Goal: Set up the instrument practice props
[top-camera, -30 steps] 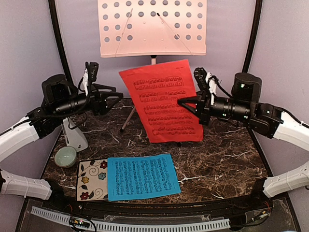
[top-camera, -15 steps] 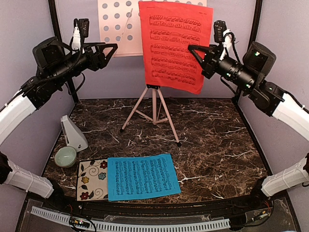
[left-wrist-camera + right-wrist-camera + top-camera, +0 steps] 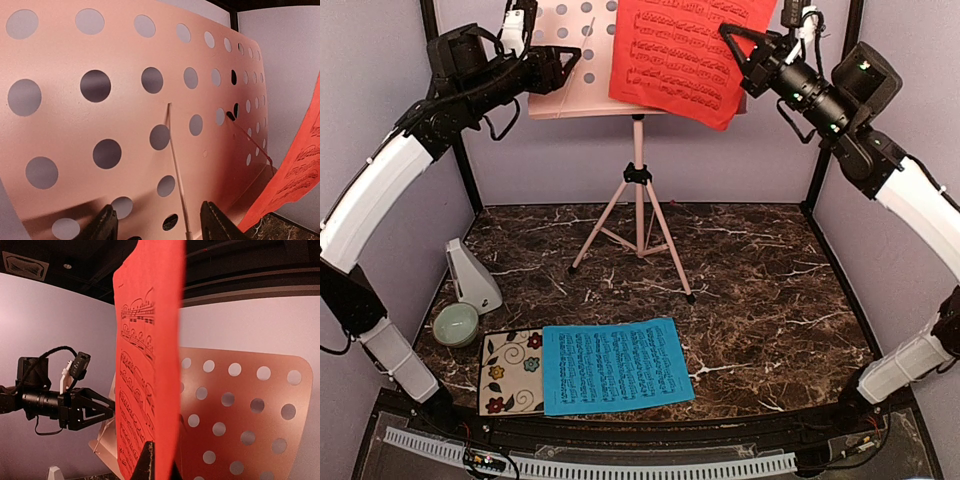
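Note:
The pale pink music stand (image 3: 638,190) stands at the back middle, its perforated desk (image 3: 565,60) at the top of the top view. My right gripper (image 3: 732,40) is shut on the red sheet (image 3: 685,50) and holds it in front of the desk's right half; it also shows edge-on in the right wrist view (image 3: 150,390). My left gripper (image 3: 570,70) is open and empty, close to the desk's left part (image 3: 125,125). The blue sheet (image 3: 615,365) lies flat at the table's front. The white metronome (image 3: 472,275) stands at the left.
A pale green bowl (image 3: 455,324) sits by the metronome. A floral tile (image 3: 508,372) lies under the blue sheet's left edge. The stand's tripod legs (image 3: 665,250) spread over the marble table's (image 3: 780,300) middle. Dark frame posts (image 3: 460,150) flank the back corners.
Both arms have risen. The right gripper has carried the red sheet from low above the table up to the desk. The left gripper has moved up and in to the desk's left side.

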`<state>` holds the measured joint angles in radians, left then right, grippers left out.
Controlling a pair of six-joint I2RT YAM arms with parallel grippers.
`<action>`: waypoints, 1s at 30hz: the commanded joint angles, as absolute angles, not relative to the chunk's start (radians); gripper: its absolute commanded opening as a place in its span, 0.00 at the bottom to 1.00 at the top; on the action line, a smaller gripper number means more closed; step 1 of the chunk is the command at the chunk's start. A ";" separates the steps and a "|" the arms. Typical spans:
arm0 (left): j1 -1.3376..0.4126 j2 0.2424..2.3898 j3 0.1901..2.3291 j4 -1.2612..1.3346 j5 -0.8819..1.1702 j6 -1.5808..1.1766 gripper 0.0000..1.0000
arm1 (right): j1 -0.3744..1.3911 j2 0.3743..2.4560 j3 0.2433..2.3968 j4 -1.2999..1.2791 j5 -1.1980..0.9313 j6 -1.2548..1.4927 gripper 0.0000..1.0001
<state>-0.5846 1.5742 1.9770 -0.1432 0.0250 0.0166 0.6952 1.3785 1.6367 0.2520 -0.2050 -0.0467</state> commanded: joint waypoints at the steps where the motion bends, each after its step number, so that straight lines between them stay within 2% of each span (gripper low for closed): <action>1: -0.575 1.651 2.127 -0.240 0.037 0.038 0.56 | 0.679 1.426 1.741 0.298 -0.230 -0.029 0.00; 5: -0.574 1.682 2.171 -0.238 0.039 0.043 0.50 | 0.670 1.464 1.782 0.290 -0.234 -0.031 0.00; 9: -0.575 1.690 2.174 -0.231 0.045 0.037 0.36 | 0.665 1.501 1.819 0.287 -0.221 -0.045 0.00; 13: -0.575 1.681 2.158 -0.219 0.050 0.040 0.19 | 0.663 1.542 1.865 0.276 -0.200 -0.049 0.00; 19: -0.575 1.614 2.036 -0.105 0.047 0.059 0.00 | 0.663 1.570 1.884 0.283 -0.164 -0.043 0.00; 25: -0.575 1.538 1.859 0.102 0.093 0.116 0.00 | 0.663 1.574 1.871 0.304 -0.133 -0.036 0.00; 30: -0.575 1.537 1.826 0.192 0.186 0.140 0.00 | 0.663 1.619 1.899 0.308 -0.135 -0.033 0.00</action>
